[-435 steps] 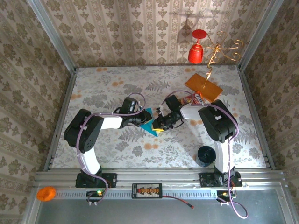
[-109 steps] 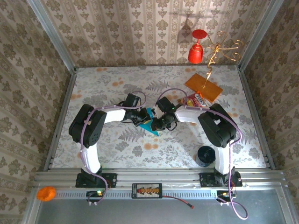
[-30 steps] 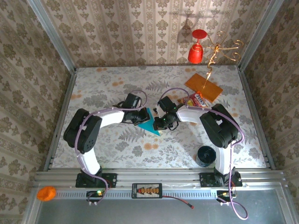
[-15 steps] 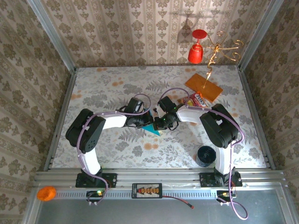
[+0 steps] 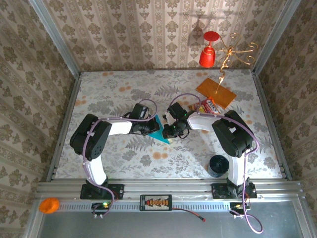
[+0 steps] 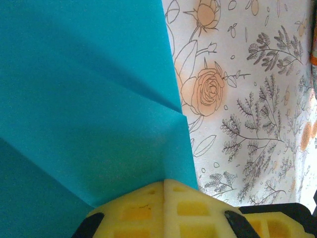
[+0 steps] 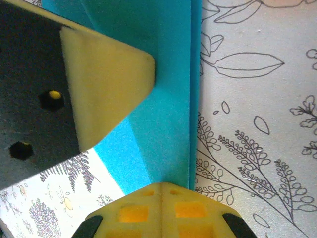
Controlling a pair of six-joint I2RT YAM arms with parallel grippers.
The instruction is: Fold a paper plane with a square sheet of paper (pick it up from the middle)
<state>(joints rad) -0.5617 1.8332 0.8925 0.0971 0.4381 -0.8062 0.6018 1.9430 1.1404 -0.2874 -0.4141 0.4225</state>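
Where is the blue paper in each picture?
Top camera: the blue paper lies in the middle of the flowery tablecloth.
Left wrist: it covers the left side.
Right wrist: it runs up the middle as a strip.
Shared landmark: the flowery tablecloth, right of the paper in both wrist views.

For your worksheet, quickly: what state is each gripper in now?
Left gripper: closed, tips against the paper plane.
Right gripper: closed, tips at its folded edge.
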